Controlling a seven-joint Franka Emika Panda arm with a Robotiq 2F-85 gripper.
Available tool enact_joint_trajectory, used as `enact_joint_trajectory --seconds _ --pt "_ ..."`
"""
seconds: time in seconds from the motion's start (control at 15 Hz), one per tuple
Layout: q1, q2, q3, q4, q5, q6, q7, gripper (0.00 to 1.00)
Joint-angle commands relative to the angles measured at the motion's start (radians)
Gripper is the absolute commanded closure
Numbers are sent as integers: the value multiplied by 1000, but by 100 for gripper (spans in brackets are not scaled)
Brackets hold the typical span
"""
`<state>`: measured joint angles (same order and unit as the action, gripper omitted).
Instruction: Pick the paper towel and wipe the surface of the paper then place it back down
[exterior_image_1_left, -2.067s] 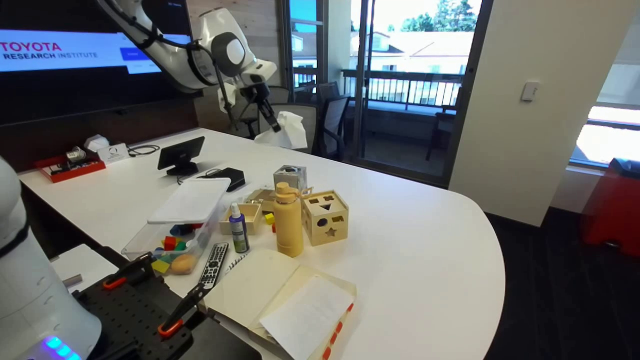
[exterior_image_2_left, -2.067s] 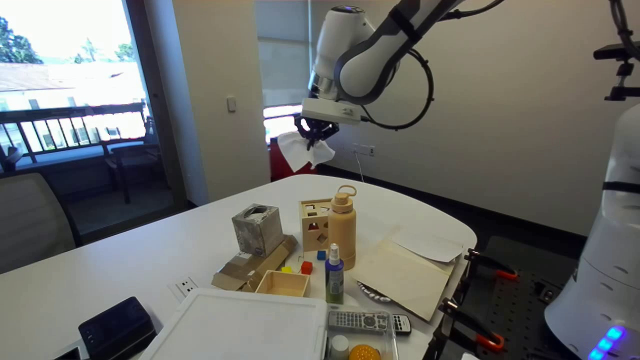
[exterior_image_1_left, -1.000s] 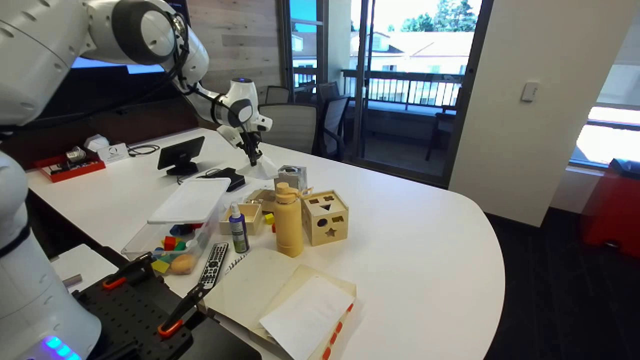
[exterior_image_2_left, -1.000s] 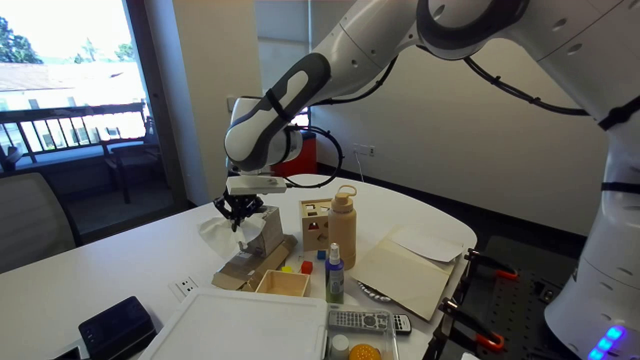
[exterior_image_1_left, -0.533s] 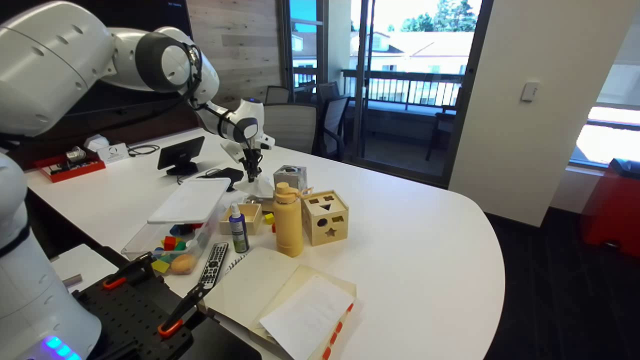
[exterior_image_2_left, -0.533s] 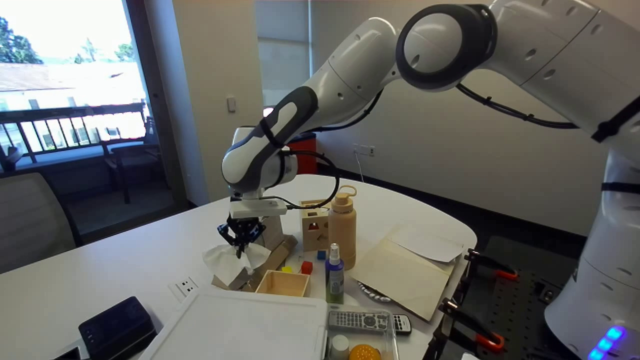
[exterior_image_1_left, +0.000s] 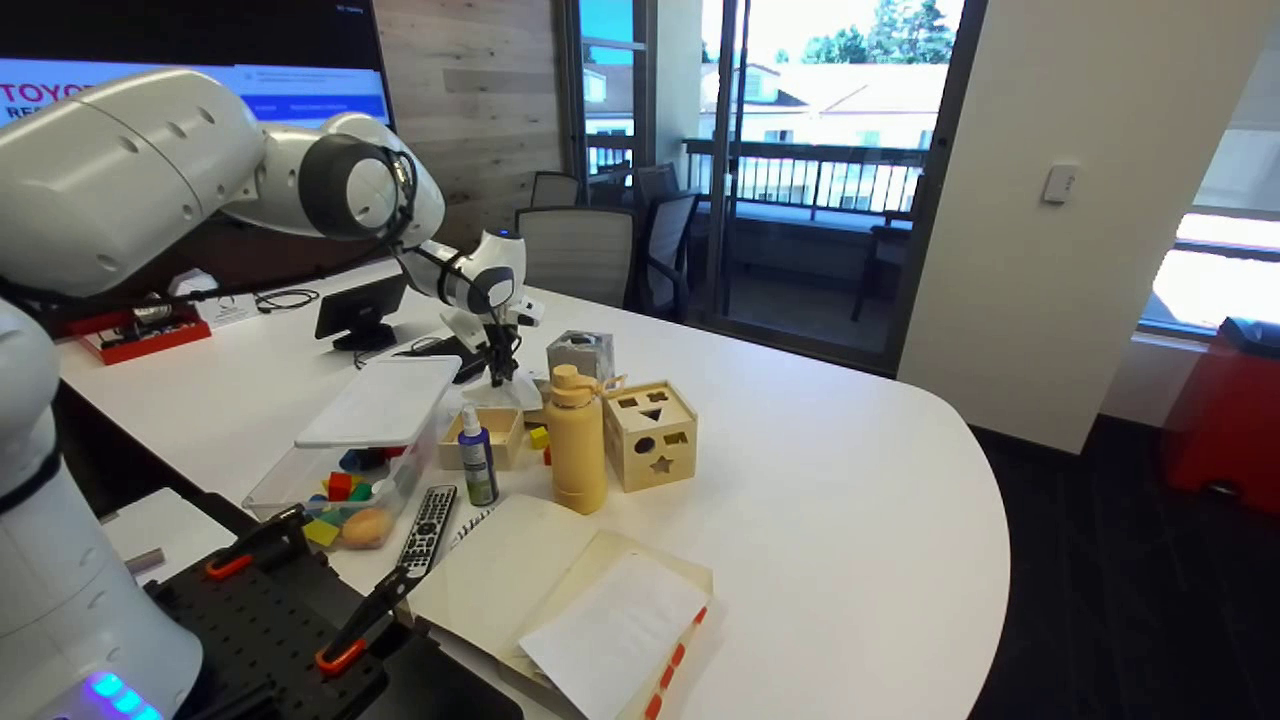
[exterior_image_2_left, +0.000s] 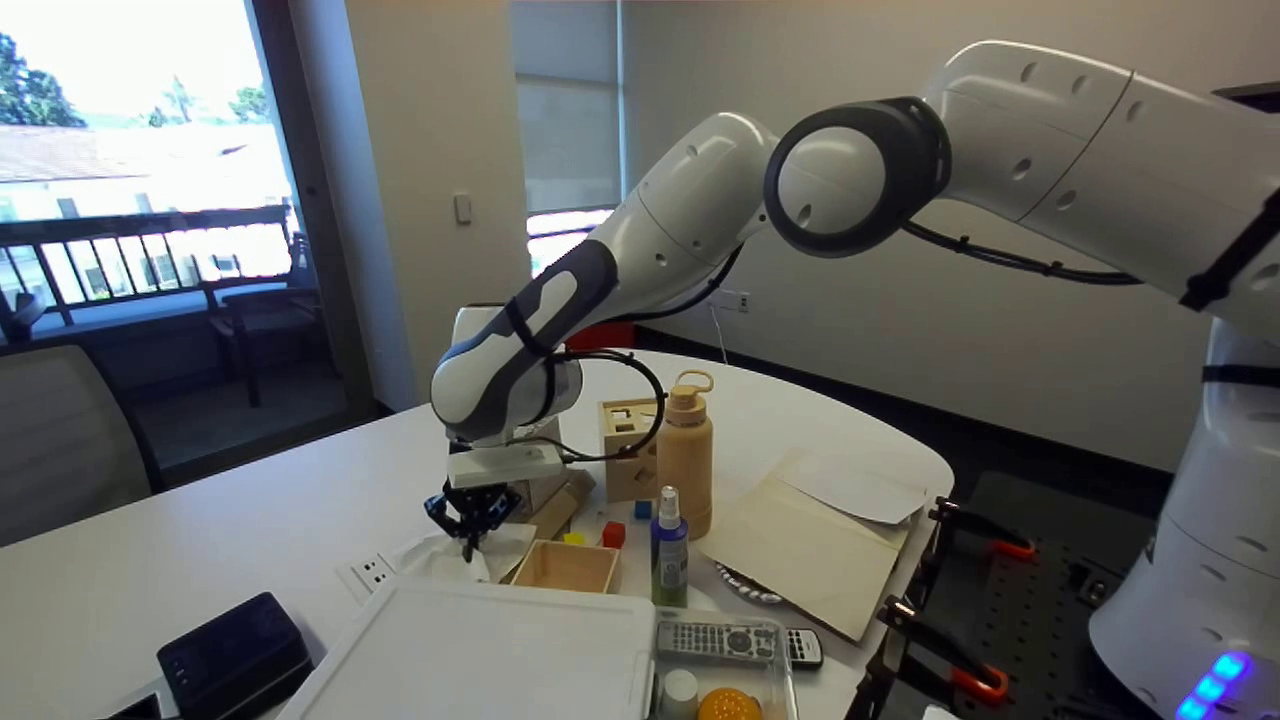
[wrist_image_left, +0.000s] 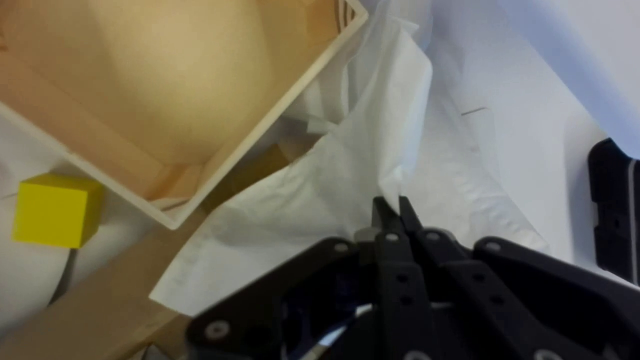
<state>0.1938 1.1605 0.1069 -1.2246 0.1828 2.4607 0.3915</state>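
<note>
The paper towel (wrist_image_left: 325, 200) is white and thin, with folds and floppy corners. The gripper (wrist_image_left: 398, 207) pinches it tight, just beside a wooden box (wrist_image_left: 175, 75) and over brown cardboard (wrist_image_left: 95, 300); I cannot tell if towel and cardboard touch. The gripper hides part of the towel, and in an exterior view a white lid (exterior_image_2_left: 480, 660) blocks its bottom. The wrist view cuts off the box. A spray bottle (exterior_image_1_left: 479, 468) stands between the towel and the cream paper (exterior_image_1_left: 510, 560), which lies on the tabletop (exterior_image_1_left: 830, 520), partly under a white sheet (exterior_image_1_left: 620, 625).
</note>
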Motion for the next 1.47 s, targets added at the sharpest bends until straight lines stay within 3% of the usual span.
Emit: enact_joint_trajectory --seconds 0.0,0.07,0.73,1.4 --pt "5 49 5 101 15 -48 -11 74" --pt "5 52 7 111 16 -51 -12 73" --pt "0 72 14 164 21 -43 -15 0" --pt "-25 125 61 183 55 -45 -34 0"
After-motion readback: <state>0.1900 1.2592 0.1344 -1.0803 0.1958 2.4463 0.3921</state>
